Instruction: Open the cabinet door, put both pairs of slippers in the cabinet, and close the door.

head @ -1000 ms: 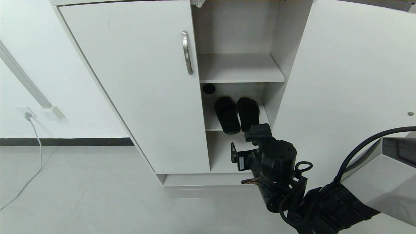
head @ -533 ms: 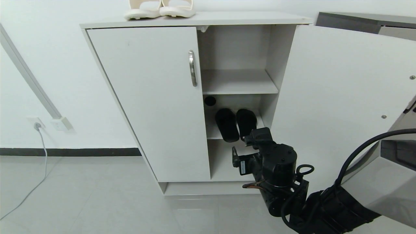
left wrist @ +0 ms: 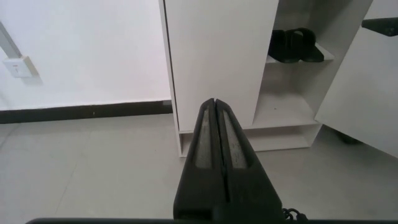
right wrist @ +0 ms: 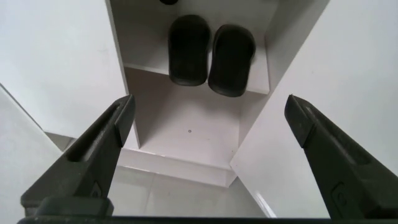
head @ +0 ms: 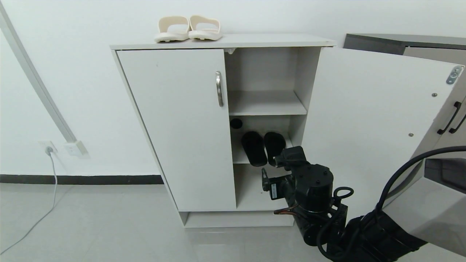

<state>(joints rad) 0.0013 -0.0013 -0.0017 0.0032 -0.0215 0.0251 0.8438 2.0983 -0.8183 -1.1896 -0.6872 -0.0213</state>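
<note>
The white cabinet (head: 276, 39) stands on the floor (head: 91, 225) against the wall. Its right door (head: 364, 120) is swung wide open, and its left door (head: 178, 123), which carries a metal handle (head: 218, 88), is closed.

In the open half there are three levels. The upper shelf (head: 265, 103) has nothing on it. On the middle shelf (head: 238, 157) the black slippers (head: 255, 147) lie side by side, touching or nearly touching each other, with one end of each at the front edge of the shelf. The beige slippers (head: 198, 32) are not inside: they lie as a pair on the top of the cabinet, above the closed door and close to its front edge.

The right gripper (head: 276, 165) hangs in front of the open half, at the height of the bottom compartment (head: 251, 189) and just under the black slippers as the head view sees it. It is released, its two fingers are spread wide and there is nothing between them. It touches neither the slippers nor the door.

The left gripper (left wrist: 214, 115) is clenched, with its fingers pressed flat together, and it grasps nothing. It is above the floor, well apart from the cabinet, and points toward the lower part of the closed door.

On the wall to the left of the cabinet there is a socket (head: 47, 149) with a grey cable going down to the floor.
</note>
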